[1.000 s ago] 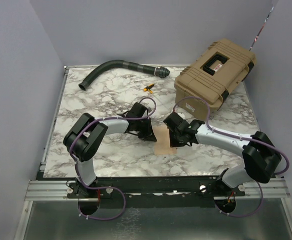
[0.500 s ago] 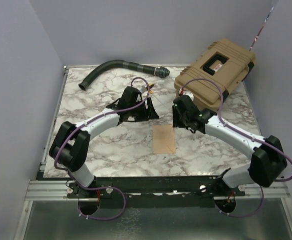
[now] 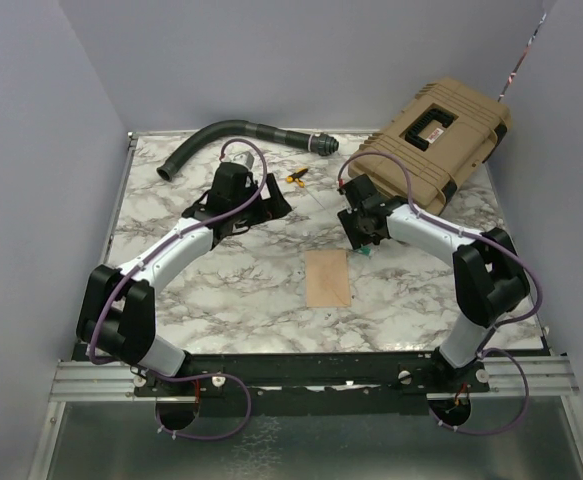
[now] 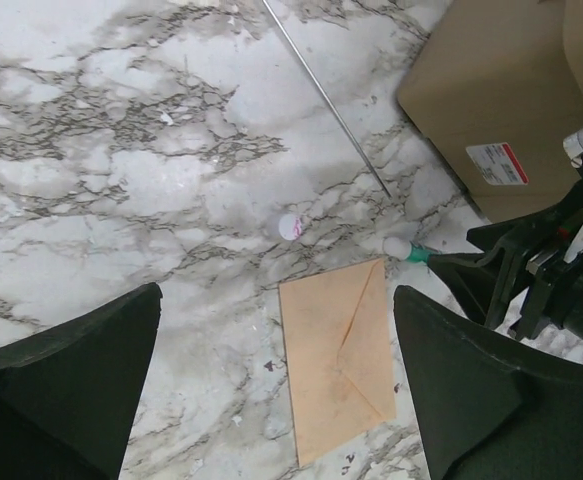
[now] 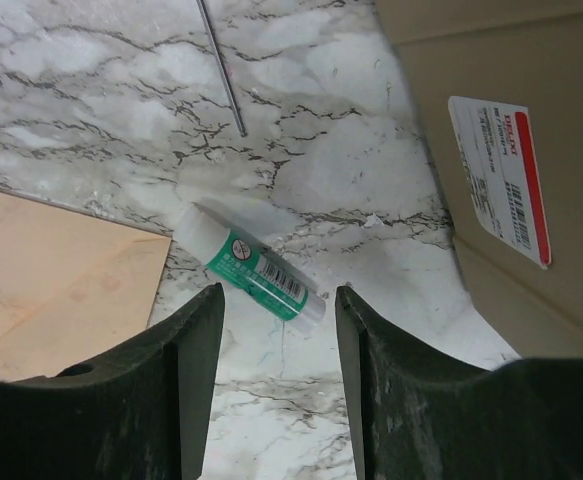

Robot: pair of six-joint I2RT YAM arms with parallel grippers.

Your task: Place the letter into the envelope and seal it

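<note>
Peach-tan envelope (image 3: 328, 278) is found flat near the middle of the counter (image 3: 241, 295), flap folded down, long axis running from near edge to far edge; the letter is not seen in any view. Both grippers are placed beyond it towards the far edge. The left gripper (image 3: 271, 203) is wide open and empty, while the right gripper (image 3: 359, 238) is partly open, empty, above a glue stick (image 5: 256, 270), and judged the nearer.

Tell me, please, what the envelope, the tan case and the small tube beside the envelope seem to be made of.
The envelope: matte peach paper, judging by its flap creases. The tan case: probably moulded hard plastic, ribbed, with a dull finish. The tube: likely smooth plastic, white with a green printed label.
</note>
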